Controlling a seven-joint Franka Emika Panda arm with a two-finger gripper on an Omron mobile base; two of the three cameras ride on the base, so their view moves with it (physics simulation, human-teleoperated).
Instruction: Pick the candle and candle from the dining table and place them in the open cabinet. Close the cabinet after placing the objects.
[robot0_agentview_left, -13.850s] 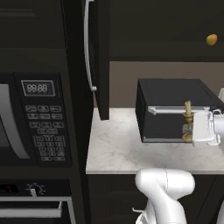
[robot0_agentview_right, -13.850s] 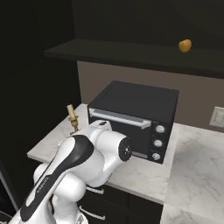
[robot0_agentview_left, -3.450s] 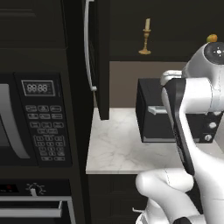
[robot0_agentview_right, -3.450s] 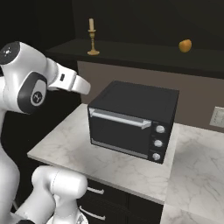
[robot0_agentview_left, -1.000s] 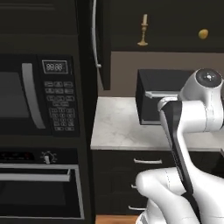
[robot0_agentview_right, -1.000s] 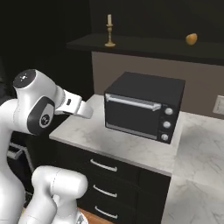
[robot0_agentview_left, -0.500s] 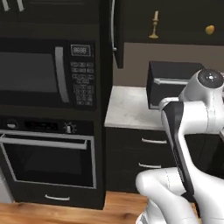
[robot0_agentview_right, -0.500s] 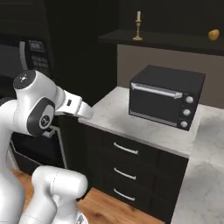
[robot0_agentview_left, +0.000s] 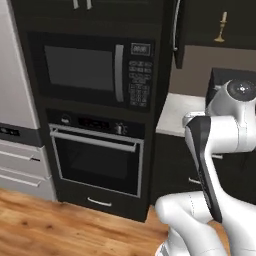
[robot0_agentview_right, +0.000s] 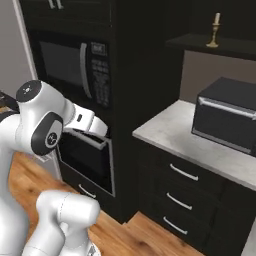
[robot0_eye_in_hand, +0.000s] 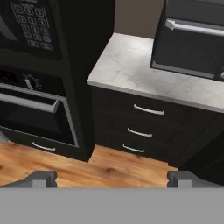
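The taper candle (robot0_agentview_left: 220, 28) stands upright near the cabinet shelf's (robot0_agentview_right: 220, 47) front edge, light, top-heavy, best pinched at its brass stem, while the gripper (robot0_eye_in_hand: 111, 177) hangs spread and empty.

One candle (robot0_agentview_left: 221, 28), a thin cream taper in a brass candlestick, stands on the shelf of the one open cabinet (robot0_agentview_left: 178, 30). There is one built-in microwave (robot0_agentview_left: 95, 67), one wall oven (robot0_agentview_left: 95, 160) below it, and one black toaster oven (robot0_agentview_right: 227, 120) on the one marble worktop (robot0_eye_in_hand: 131, 70). Three drawers (robot0_eye_in_hand: 144, 124) sit stacked beneath that worktop, each with one silver handle.
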